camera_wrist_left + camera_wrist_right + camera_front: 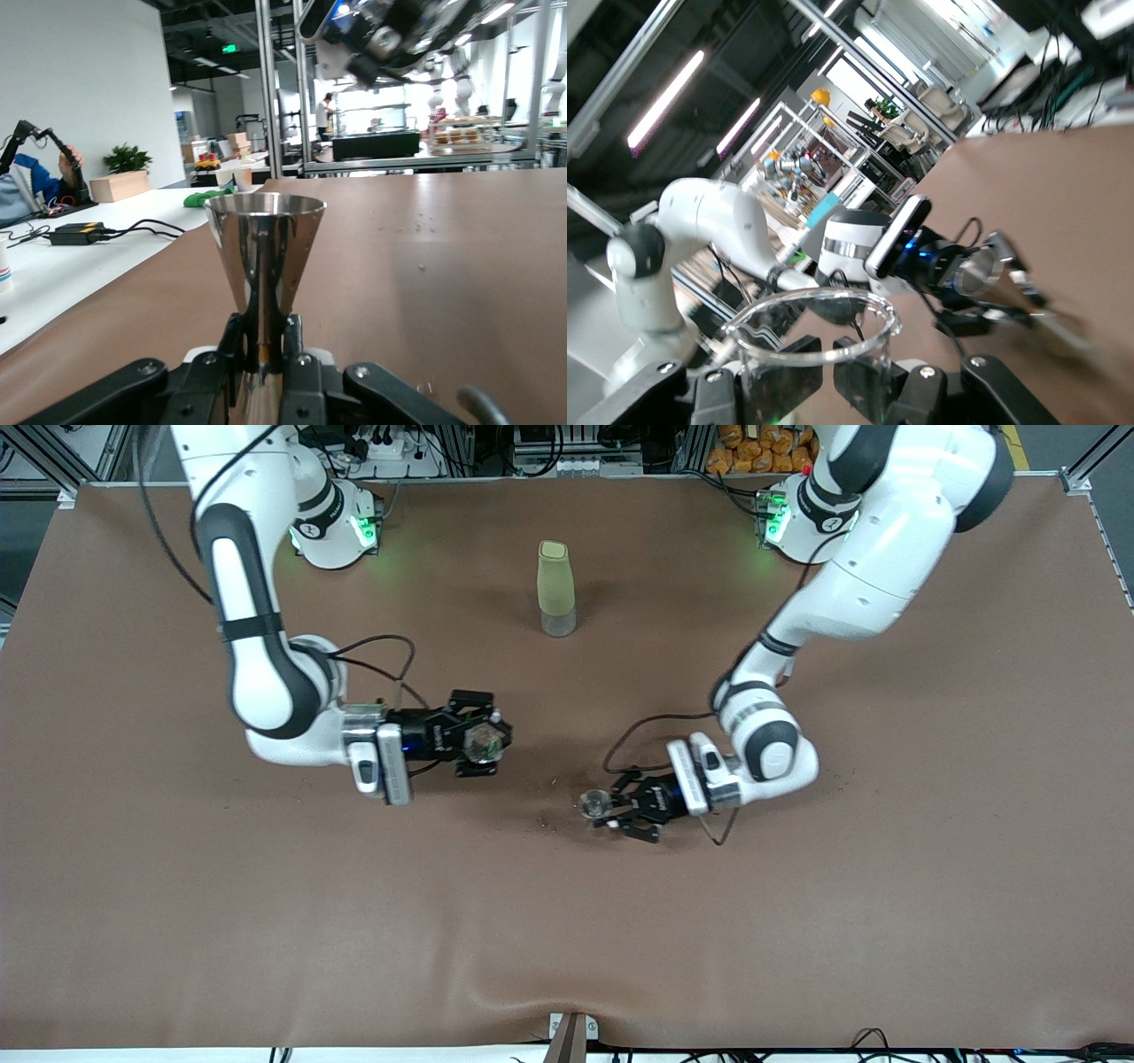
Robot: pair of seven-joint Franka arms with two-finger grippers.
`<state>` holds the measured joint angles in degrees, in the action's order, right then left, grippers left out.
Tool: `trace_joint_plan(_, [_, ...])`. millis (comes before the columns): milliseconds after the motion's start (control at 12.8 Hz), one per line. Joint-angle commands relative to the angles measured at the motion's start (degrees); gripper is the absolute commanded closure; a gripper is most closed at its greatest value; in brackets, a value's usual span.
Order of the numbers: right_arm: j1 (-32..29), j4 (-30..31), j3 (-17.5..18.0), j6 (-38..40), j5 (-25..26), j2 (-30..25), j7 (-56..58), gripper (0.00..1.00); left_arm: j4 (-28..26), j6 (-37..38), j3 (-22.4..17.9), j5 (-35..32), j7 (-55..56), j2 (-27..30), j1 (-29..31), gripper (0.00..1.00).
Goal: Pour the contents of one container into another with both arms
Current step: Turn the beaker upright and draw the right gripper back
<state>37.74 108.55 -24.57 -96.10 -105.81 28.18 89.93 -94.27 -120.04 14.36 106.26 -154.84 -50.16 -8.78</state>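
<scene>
A steel cone-shaped jigger (266,239) stands upright in my left gripper (264,341), whose fingers are shut on its narrow waist. In the front view the jigger (592,806) and left gripper (606,809) sit low over the middle of the table. My right gripper (478,744) is shut on a clear glass cup (484,741), held in the air a short way from the jigger, toward the right arm's end. The right wrist view shows the cup's rim (811,326) between the fingers (873,376) of my right gripper (827,376), tilted against the table, with the jigger (976,270) ahead of it.
A tall pale green bottle (556,589) stands upright mid-table, farther from the front camera than both grippers. Dark specks (554,821) lie on the brown table cover (266,921) beside the jigger. A cable loops off each wrist.
</scene>
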Motion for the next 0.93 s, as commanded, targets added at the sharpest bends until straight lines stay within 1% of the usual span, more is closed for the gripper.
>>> trace_joint_plan(0, [-3.98, 0.61, 0.31, 2.05, 4.02, -1.37, 13.65, 1.0, -2.84, 7.24, 0.67, -6.48, -0.29, 0.76, 6.12, 1.0])
trace_joint_plan(78, [-5.65, 0.61, 0.23, 2.58, 5.95, -1.29, 18.31, 1.0, -3.02, 10.67, 0.59, -10.16, 0.15, 0.41, 8.58, 1.0])
trace_joint_plan(234, [-9.16, 0.61, 0.23, 4.85, 9.38, -1.11, 26.05, 1.0, -3.11, 14.21, 0.67, -18.25, 1.64, 0.32, 13.42, 1.0])
trace_joint_plan(467, [-14.26, 0.61, 0.23, 9.34, 14.3, -0.76, 36.95, 1.0, -3.28, 19.47, 0.58, -26.52, 2.52, -0.2, 20.27, 1.0])
trace_joint_plan(623, [-17.77, 0.61, 0.23, 11.27, 16.68, -0.32, 44.94, 1.0, -3.73, 24.04, 0.58, -33.1, 6.02, -0.47, 24.84, 1.0])
trace_joint_plan(856, [-22.96, 0.7, 0.23, 14.88, 20.63, 1.87, 53.3, 1.0, -3.2, 28.27, 0.58, -40.59, 8.94, -0.56, 31.35, 1.0])
